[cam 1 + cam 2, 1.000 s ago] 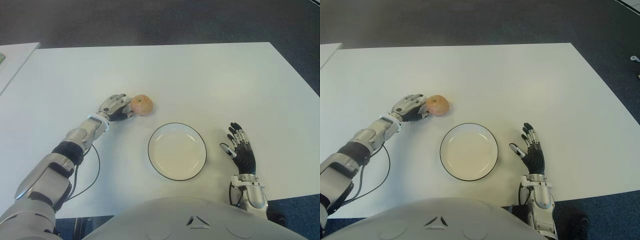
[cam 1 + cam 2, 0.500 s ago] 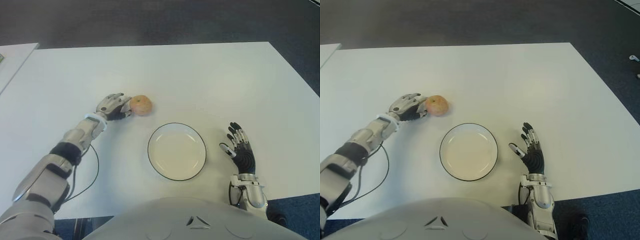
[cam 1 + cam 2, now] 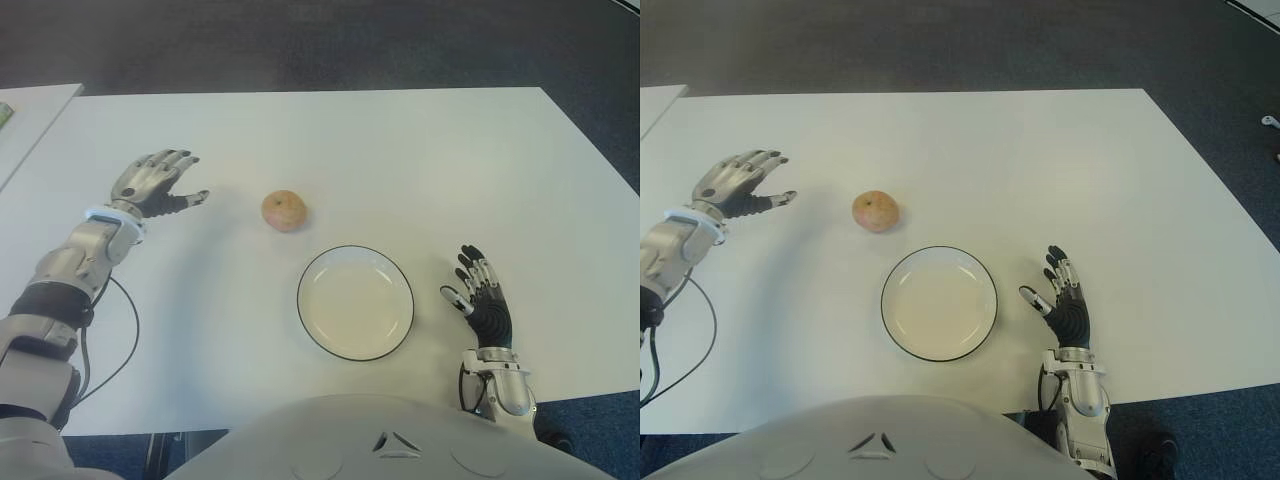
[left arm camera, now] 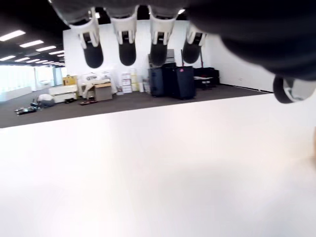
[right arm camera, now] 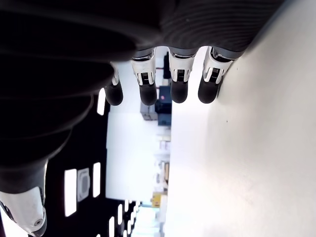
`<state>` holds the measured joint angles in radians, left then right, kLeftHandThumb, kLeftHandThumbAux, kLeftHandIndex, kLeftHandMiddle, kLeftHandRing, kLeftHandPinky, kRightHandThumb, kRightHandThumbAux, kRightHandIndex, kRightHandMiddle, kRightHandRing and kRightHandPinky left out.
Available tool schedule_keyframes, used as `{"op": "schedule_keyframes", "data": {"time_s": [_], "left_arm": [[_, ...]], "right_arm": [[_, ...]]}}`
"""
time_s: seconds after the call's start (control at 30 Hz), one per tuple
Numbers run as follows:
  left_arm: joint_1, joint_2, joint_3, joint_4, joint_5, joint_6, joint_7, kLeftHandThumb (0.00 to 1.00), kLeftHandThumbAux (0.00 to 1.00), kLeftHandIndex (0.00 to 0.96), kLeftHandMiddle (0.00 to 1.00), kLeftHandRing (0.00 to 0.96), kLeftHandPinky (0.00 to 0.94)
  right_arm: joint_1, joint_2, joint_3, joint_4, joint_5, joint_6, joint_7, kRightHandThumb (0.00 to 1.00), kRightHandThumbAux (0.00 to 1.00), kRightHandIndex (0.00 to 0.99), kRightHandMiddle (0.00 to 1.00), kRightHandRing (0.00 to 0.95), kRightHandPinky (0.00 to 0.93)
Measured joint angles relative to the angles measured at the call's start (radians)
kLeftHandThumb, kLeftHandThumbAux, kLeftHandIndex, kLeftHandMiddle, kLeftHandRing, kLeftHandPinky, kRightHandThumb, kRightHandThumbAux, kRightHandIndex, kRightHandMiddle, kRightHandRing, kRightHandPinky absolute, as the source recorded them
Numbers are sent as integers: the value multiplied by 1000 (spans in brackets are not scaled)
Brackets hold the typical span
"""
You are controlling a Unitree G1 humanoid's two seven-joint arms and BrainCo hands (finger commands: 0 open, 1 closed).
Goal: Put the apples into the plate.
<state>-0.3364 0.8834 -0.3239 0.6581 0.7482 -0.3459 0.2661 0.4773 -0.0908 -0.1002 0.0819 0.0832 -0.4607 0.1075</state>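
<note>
One reddish-yellow apple (image 3: 285, 211) sits on the white table (image 3: 400, 160), just beyond and left of the plate. The round white plate (image 3: 355, 303) with a dark rim holds nothing. My left hand (image 3: 160, 184) is well to the left of the apple, fingers spread, holding nothing; its wrist view shows only open fingers (image 4: 126, 47) over bare table. My right hand (image 3: 480, 298) shows just right of the plate, palm facing in, fingers spread.
A second white table (image 3: 25, 120) edges in at the far left. Dark carpet (image 3: 320, 45) lies beyond the table's far edge. A black cable (image 3: 120, 330) hangs by my left forearm.
My left hand, which was against the apple's left side, has lifted and pulled away to the left. The apple stays on the table in nearly the same spot. The right hand is unmoved.
</note>
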Motion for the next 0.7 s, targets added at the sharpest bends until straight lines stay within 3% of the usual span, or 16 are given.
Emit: {"op": "schedule_keyframes", "data": {"time_s": [0.7], "left_arm": [[29, -14, -1, -33, 19, 18, 29, 342, 132, 0, 0, 0, 0]], "right_arm": [[-28, -8, -8, 24, 2, -3, 10, 171, 637, 34, 21, 14, 58]]}}
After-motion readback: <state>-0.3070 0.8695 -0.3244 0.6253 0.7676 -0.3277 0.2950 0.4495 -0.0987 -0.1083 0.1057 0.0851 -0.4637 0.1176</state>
